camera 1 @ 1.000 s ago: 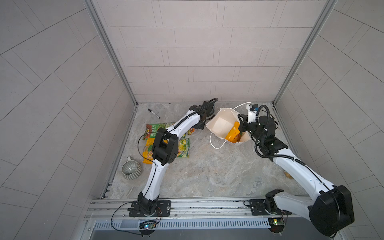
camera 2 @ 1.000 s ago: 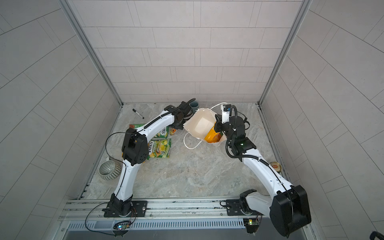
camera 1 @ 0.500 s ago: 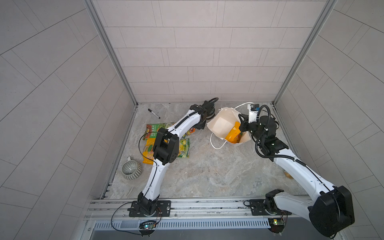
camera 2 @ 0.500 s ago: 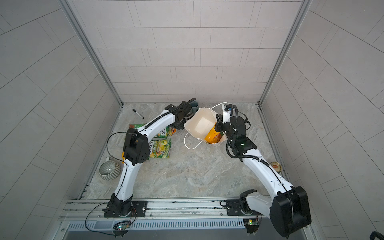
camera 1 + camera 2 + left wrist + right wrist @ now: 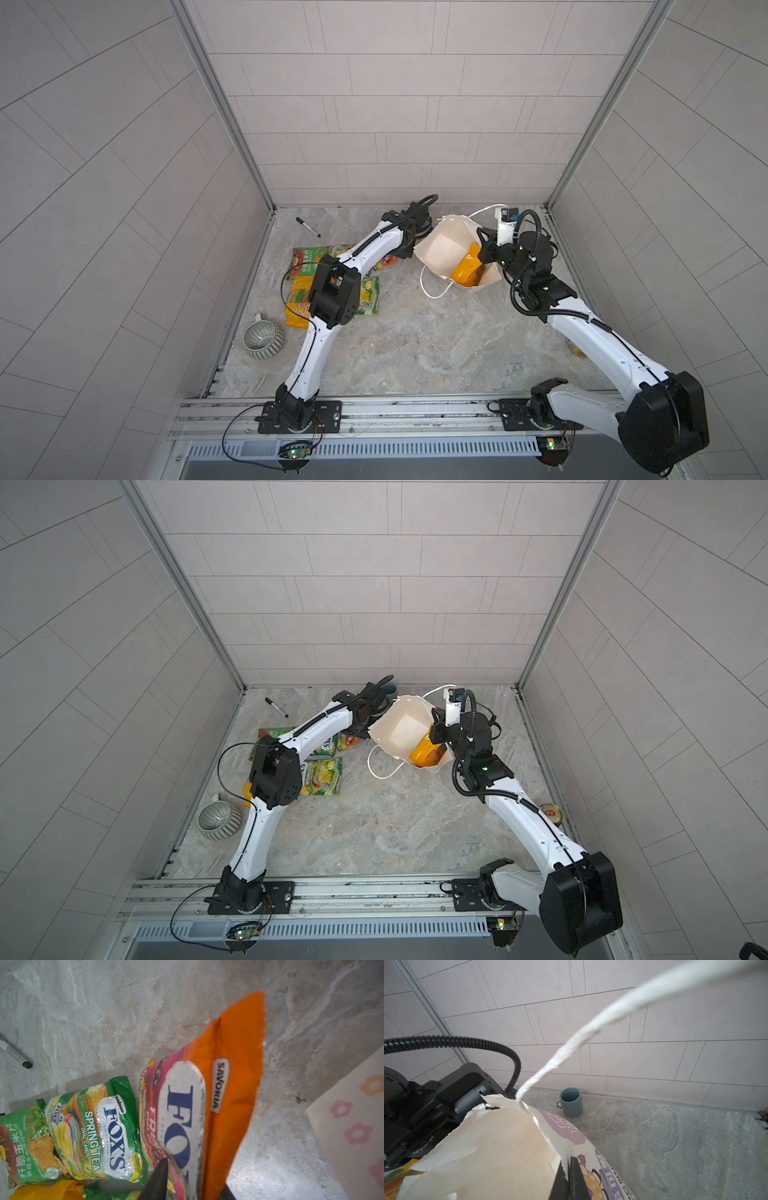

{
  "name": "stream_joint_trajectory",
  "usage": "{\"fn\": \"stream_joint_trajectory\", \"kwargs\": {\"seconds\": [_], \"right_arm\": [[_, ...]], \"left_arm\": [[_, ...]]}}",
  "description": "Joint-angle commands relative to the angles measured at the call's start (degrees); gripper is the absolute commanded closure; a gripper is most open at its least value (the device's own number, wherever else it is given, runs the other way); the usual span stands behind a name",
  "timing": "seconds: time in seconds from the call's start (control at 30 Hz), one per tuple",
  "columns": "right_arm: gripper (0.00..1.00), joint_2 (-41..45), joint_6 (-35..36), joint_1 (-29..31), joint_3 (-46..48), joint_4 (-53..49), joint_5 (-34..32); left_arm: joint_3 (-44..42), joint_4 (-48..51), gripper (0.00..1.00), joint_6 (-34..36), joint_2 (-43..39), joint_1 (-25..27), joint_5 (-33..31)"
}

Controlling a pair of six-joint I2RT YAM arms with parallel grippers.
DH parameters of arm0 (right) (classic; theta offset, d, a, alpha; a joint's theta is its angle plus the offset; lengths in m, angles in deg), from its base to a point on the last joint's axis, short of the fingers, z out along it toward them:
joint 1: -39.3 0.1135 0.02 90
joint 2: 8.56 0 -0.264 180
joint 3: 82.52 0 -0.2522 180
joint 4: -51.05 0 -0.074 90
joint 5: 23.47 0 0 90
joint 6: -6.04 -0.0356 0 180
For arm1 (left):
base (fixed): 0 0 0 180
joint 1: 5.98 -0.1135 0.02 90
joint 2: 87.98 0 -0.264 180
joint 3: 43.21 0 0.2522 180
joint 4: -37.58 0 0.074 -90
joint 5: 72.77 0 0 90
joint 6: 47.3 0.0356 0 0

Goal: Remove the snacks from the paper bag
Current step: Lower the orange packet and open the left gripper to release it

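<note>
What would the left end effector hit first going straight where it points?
The orange glossy FOX'S candy packet, right between the fingers of the left end effector; past it, likely the grey marbled tabletop, depth unclear.

A white paper carrier bag (image 5: 440, 249) with cord handles and a cartoon print sits tilted, mouth gaping, with one orange-yellow glossy packet (image 5: 467, 272) inside. Beside it on the marbled surface (image 5: 415, 340) lie a green FOX'S Spring Tea packet (image 5: 99, 1136), a green corn-crisp packet (image 5: 22, 1142) and a yellow-green packet (image 5: 368, 297). An orange-red FOX'S packet (image 5: 207, 1095) is partly blurred.

Six snacks (image 5: 368, 295); one paper bag (image 5: 440, 249); one marker (image 5: 308, 227); one mug (image 5: 263, 341); one cup (image 5: 571, 1102); one tin (image 5: 550, 812).
</note>
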Motion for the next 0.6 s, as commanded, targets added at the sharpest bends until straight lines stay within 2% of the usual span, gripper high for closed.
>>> {"fn": "stream_joint_trajectory", "kwargs": {"seconds": [0.0, 0.2, 0.4, 0.57], "right_arm": [[1.00, 1.43, -0.48, -0.22, -0.56, 0.08, -0.01], [1.00, 1.03, -0.66, -0.21, -0.61, 0.21, 0.32], [1.00, 0.85, -0.66, -0.17, -0.62, 0.23, 0.32], [1.00, 1.18, -0.57, -0.23, -0.57, 0.09, 0.06]], "left_arm": [[2.17, -0.64, 0.62, -0.34, 0.83, -0.63, -1.51], [2.08, -2.63, 0.54, 0.10, 0.90, -1.17, -0.07], [2.39, -4.68, 0.52, 0.43, 0.90, -1.48, 1.21], [2.87, -2.76, 0.48, 0.61, -0.16, -1.78, 1.32]]}}
